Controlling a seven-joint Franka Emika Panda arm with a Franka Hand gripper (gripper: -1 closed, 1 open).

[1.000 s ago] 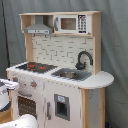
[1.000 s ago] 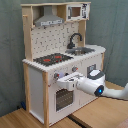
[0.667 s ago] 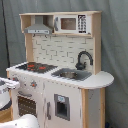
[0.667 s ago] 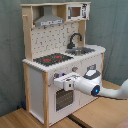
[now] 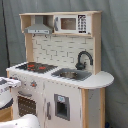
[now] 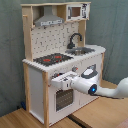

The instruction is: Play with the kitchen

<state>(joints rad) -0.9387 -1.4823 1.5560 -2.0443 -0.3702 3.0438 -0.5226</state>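
Toy kitchen (image 6: 60,65) stands on wood floor (image 6: 100,112), grey curtain behind. Gripper (image 6: 61,81) hard against front panel, by oven door (image 6: 62,97), just under knobs. Jaws: cannot tell, released or clenched.

Risk, my guess: push too hard, light kitchen tips or slides; arm scrapes hob edge.

Room: open floor at second exterior view's right; overhang above blocks lifting.

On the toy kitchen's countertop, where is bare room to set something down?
The rounded worktop end beyond the sink is bare. The hob is clear too. The faucet crowds the sink's back corner, and the gripper occupies the oven front.
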